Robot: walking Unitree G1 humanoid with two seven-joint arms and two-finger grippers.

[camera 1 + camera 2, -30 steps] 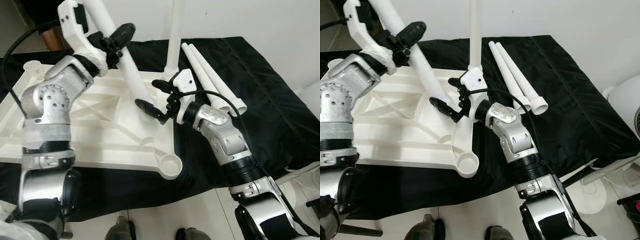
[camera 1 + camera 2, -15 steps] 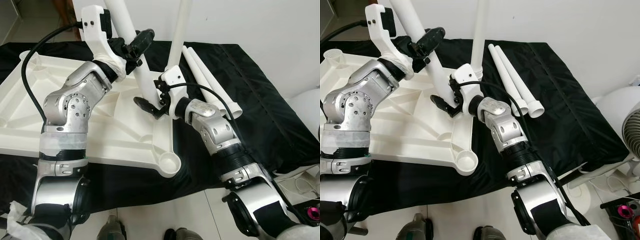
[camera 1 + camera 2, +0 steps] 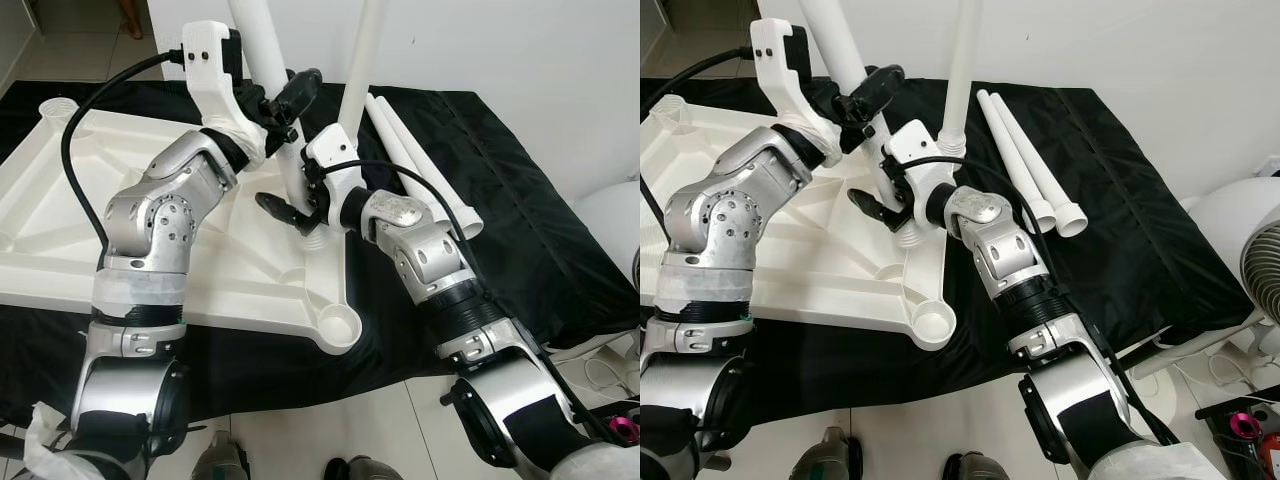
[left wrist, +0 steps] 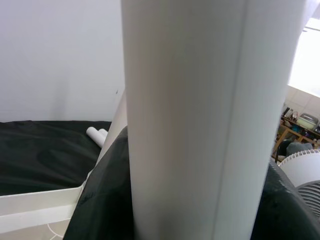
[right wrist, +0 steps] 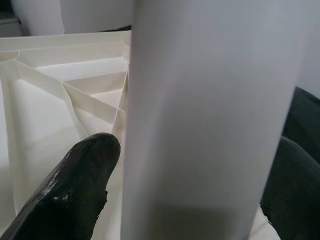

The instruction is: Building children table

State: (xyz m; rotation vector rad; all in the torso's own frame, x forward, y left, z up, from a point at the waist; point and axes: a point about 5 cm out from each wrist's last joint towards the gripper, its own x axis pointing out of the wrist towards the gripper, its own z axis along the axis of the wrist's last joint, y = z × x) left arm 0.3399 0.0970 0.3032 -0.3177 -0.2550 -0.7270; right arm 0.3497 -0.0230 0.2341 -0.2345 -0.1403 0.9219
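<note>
1 leg [image 3: 362,60] seated on upturned tabletop [image 3: 60,200], 2nd leg [image 3: 262,50] pinched by left end effector, right [image 3: 300,205] one open around it near mid socket, 2 spare legs [image 3: 420,175] beside it.

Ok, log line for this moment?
left gripper: shut on white plastic leg tube | right gripper: at tube base | upturned white tabletop

You have one white tabletop [image 3: 60,230] lying underside up on one black cloth [image 3: 520,230]. Count four white table legs: one held leg [image 3: 262,60], one upright leg [image 3: 362,50] standing at the tabletop's far edge, and two loose legs [image 3: 1025,155] lying side by side on the cloth. One fan [image 3: 1265,270] sits at the right edge.
</note>
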